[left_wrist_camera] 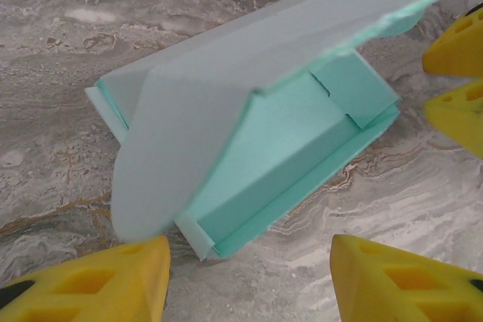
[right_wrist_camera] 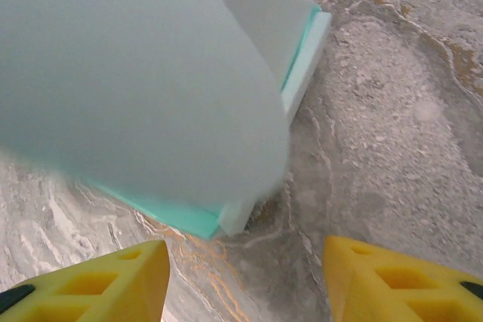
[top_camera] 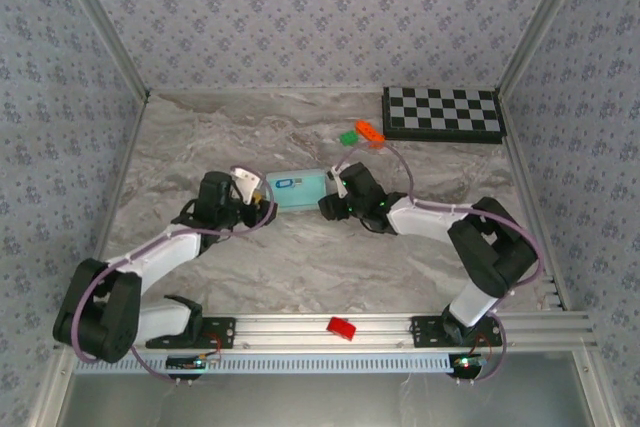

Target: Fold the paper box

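Left pincer [left_wrist_camera: 249, 280] spread, right pincer [right_wrist_camera: 245, 280] spread, both empty, paper box [top_camera: 298, 190] between them

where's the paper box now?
Top view: the paper box lies in the middle of the table, flanked by the left gripper and right gripper, jaws open, down-left of the green brick.

No words or numbers can be read. The box [top_camera: 300, 190], near the middle of the worktop, carries a small blue-and-white label [top_camera: 287, 184] on the left end of its top face. In the overhead view the label is only a white patch with a blue mark, and its print is too small to make out. The faces of the box seen by the two wrist cameras are plain, pale aqua card.
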Controlling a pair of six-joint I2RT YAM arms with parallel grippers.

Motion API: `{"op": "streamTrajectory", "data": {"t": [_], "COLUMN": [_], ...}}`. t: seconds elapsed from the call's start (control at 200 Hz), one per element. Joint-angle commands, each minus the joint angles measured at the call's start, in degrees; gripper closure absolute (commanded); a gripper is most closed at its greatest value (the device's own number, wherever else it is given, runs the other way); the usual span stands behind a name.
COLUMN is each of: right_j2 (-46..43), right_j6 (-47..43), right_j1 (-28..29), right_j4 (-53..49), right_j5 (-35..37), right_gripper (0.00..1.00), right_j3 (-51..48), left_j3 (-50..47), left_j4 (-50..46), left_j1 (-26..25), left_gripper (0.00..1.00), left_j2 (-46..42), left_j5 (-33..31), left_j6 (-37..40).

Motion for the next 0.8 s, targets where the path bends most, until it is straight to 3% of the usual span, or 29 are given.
{"op": "streamTrajectory", "data": {"t": [0.0, 0.25, 0.5, 0.595, 0.7, 0.795], "right_j2": [-2.74, -6.46, -6.96, -5.76, -3.54, -1.19], "right_j6": [-1.17, -0.76, 2.58, 4.63, 5.6, 5.55], "right_j1": [-0.6, -3.41, -9.11, -11.11, -13.27, -14.55], "right_j4": [0.86, 0.04, -7.34, -13.03, -19.37, -22.87], "right_j5": [0.42, 1.79, 2.86, 1.98, -0.53, -3.4], "right_gripper": [0.42, 0.41, 0.43, 0.43, 0.43, 0.44], "right_j3": [-2.42, -6.65, -2.76, 2.05, 9.23, 15.82], "left_j3": [-1.89, -5.13, -1.32, 1.15, 6.58, 12.53], "left_j4": [0.63, -1.65, -11.39, -13.18, -16.2, -18.91], "left_j1": [-0.41, -0.36, -0.4, 0.04, 2.62, 6.14], "left_gripper": [0.41, 0.41, 0.41, 0.33, 0.32, 0.32], "left_j2": [-4.34, -14.48, -20.81, -20.86, -16.76, -11.25], "left_j5": [-1.2, -8.36, -27.13, -33.29, -32.39, -27.47], "left_j6": [-1.57, -5.02, -9.56, -13.1, -15.7, -18.89]}}
